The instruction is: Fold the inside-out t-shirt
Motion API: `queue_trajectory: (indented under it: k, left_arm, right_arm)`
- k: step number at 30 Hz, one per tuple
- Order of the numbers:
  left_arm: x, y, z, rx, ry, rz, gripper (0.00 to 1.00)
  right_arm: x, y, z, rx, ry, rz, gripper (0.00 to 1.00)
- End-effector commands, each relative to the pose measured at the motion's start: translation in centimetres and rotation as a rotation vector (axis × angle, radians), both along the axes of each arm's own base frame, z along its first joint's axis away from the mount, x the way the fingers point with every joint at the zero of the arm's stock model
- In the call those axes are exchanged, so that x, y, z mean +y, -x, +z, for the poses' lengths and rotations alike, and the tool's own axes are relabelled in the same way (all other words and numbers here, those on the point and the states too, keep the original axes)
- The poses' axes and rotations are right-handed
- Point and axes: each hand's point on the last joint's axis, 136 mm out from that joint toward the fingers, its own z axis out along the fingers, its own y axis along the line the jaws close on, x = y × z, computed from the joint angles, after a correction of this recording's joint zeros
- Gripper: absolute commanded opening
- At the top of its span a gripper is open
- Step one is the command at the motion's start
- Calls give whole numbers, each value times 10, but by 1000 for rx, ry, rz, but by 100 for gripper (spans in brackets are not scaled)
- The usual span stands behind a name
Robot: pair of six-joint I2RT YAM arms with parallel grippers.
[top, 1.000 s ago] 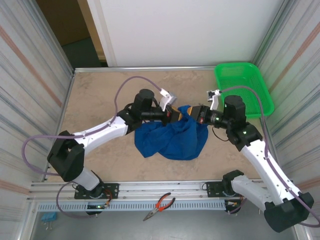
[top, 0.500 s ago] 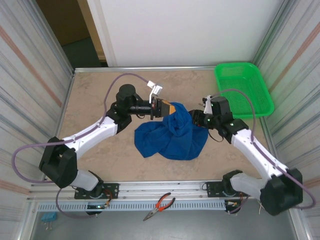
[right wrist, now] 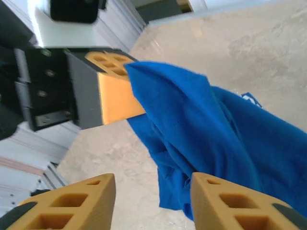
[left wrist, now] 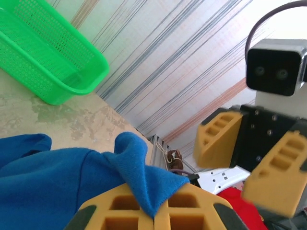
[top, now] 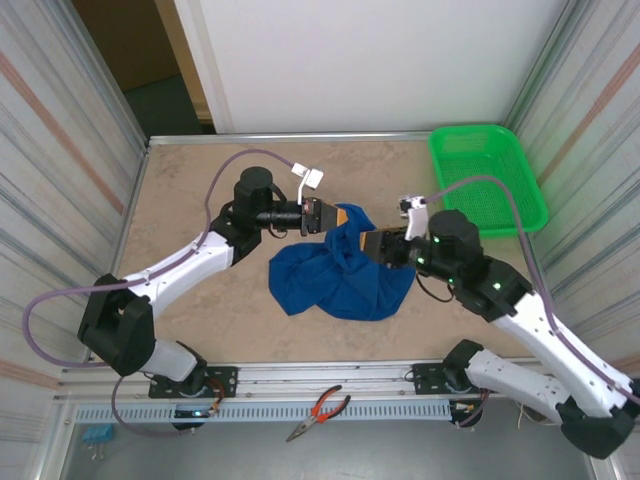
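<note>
One second on, the left claw stays clamped on the blue t-shirt, while the right claw has let go and stands apart.

One blue t-shirt, one green basket in the upper right, one pair of red pliers at the bottom edge, plus two robot arms.

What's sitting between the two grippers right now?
A raised fold of the t-shirt, pinched in the left gripper's shut jaws; the right gripper faces it, jaws open. Top external and right wrist views show it.
</note>
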Motion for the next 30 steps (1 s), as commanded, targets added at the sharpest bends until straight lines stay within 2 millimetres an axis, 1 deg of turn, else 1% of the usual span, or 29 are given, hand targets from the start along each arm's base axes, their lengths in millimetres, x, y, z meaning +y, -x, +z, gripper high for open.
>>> queue_trajectory:
  k: [1, 4, 7, 8, 9, 10, 11, 13, 14, 15, 17, 18, 19, 20, 22, 24, 26, 27, 30]
  left_arm:
    - [2, -2, 24, -37, 38, 10, 0]
    - [3, 2, 27, -35, 49, -2, 0]
    - [4, 6, 33, -42, 72, -15, 0]
    - [4, 7, 35, -42, 83, -20, 0]
    - [4, 8, 37, -42, 90, -25, 0]
    - [4, 10, 39, -44, 97, -34, 0]
    - [3, 10, 40, -42, 101, -37, 0]
    - [4, 8, 38, -38, 100, -26, 0]
    - [5, 5, 35, -32, 90, -5, 0]
    - [7, -2, 31, -23, 72, 33, 5]
    - [15, -15, 20, -25, 30, 133, 33]
    - [20, -21, 13, -24, 7, 180, 42]
    - [26, -27, 6, -29, -17, 234, 49]
    - [31, -32, -1, -41, -44, 281, 54]
    - [41, -37, -13, -61, -88, 355, 59]
    - [46, -36, -21, -91, -116, 392, 62]
    - [49, -30, -24, -146, -144, 424, 64]
    - [49, -28, -24, -172, -155, 438, 65]
    - [47, -17, -15, -270, -159, 469, 67]
  right_arm:
    - [12, -17, -4, -45, 44, -3, 49]
    - [15, -29, -18, -52, 106, -20, 49]
    - [17, -39, -31, -51, 156, -36, 43]
    - [17, -41, -34, -47, 166, -39, 38]
    - [18, -42, -37, -43, 176, -38, 29]
    - [19, -44, -38, -41, 180, -35, 18]
    - [19, -45, -37, -40, 178, -29, 2]
    - [19, -42, -29, -37, 160, -1, 0]
    - [19, -39, -20, -44, 136, 17, 0]
    - [18, -34, -9, -53, 104, 38, 0]
    - [13, -24, 19, -66, 18, 93, 0]
    - [10, -21, 29, -67, -21, 113, 0]
    - [4, -15, 44, -78, -69, 122, 0]
    - [-1, -12, 55, -80, -111, 132, 0]
    - [-7, -10, 68, -67, -182, 153, 0]
    - [-10, -11, 74, -48, -242, 165, 0]
    - [-9, -14, 75, -26, -290, 189, 0]
    - [-6, -14, 74, -13, -301, 207, 0]
    - [-1, -17, 68, 34, -314, 229, 0]
